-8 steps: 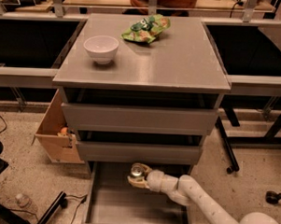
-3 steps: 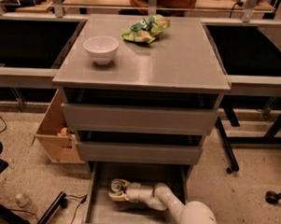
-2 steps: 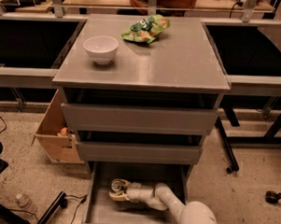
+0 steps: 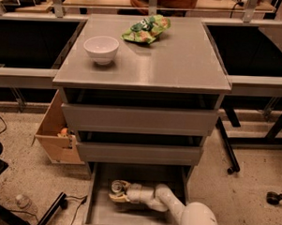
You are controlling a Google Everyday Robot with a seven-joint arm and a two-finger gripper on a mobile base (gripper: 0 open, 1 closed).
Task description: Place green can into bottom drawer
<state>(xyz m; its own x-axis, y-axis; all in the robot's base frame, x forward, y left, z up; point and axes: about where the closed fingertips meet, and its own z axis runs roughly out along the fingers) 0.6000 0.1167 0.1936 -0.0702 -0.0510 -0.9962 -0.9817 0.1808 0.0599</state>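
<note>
The bottom drawer (image 4: 127, 216) is pulled out, a shallow grey tray at the foot of the cabinet. My white arm reaches down into it from the lower right. My gripper (image 4: 119, 192) is inside the drawer at its left half, low over the drawer floor. Its fingers are opening around the green can (image 4: 116, 186), whose silver top faces the camera; little of the green side shows. The two upper drawers (image 4: 136, 119) are closed.
A white bowl (image 4: 101, 49) and a green and yellow snack bag (image 4: 146, 29) lie on the cabinet top (image 4: 180, 64). A cardboard box (image 4: 53, 136) stands left of the cabinet, a plastic bottle (image 4: 24, 203) and a cable lie on the floor. Black table legs stand to the right.
Since 2.7 s ago my gripper has carried the can down and left, from above into the drawer. Over the last second nothing has visibly moved.
</note>
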